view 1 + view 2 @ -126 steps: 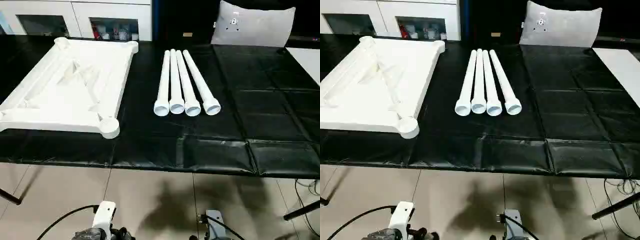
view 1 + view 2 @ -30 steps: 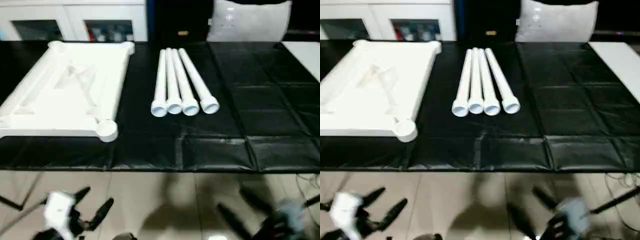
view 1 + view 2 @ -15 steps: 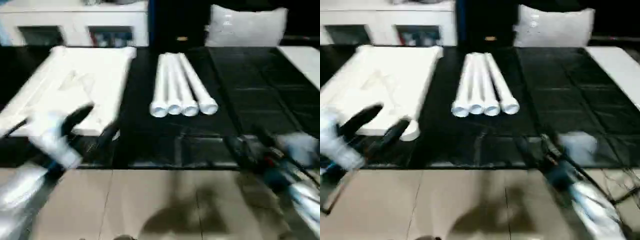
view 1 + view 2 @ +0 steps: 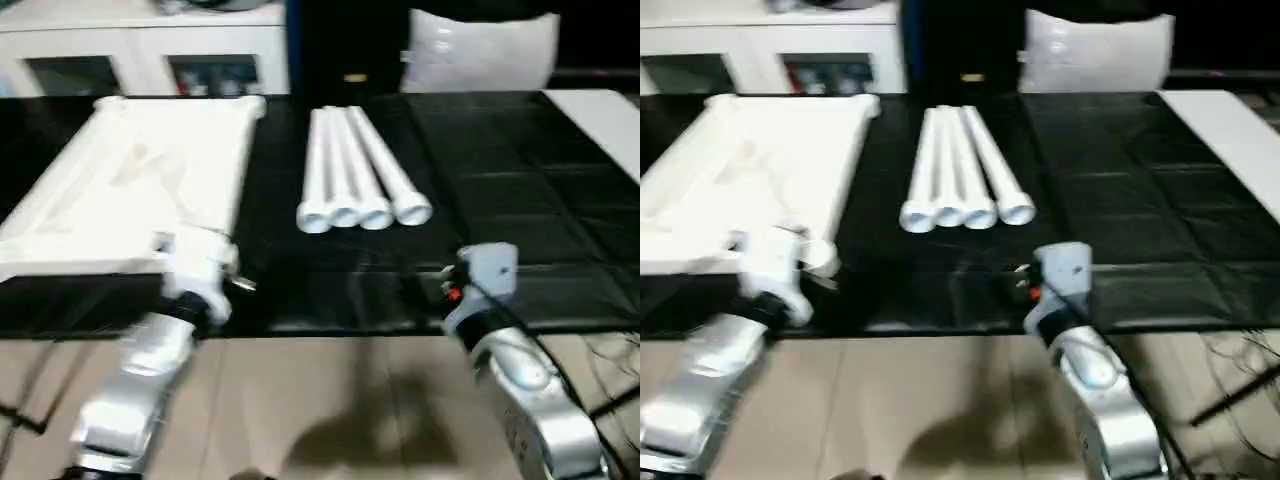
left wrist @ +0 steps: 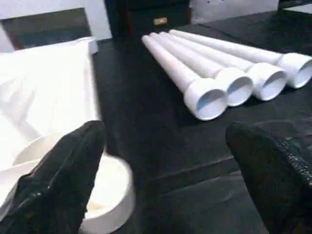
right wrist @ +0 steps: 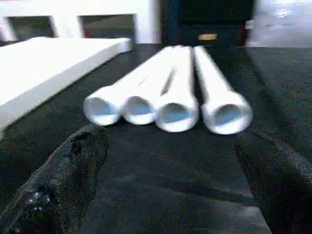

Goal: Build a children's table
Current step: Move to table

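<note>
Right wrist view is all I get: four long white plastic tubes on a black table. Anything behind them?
Observer: A grey panel stands upright at the back.
Operator: That white slab beside them?
Observer: A white plastic rectangular tabletop, with a round socket at its near corner.
Operator: And the other arm?
Observer: The left gripper, jaws wide open, hangs close by that socket.

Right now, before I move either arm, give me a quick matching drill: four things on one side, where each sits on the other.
Things:
1. tabletop
2. four legs
3. grey panel
4. left tool

Places:
A. far edge, propped upright
B. near the tabletop's near corner socket
C. middle of the black surface, side by side
D. left part of the black surface, underside up

Pairs: 1-D, 2-C, 3-A, 4-B
</note>
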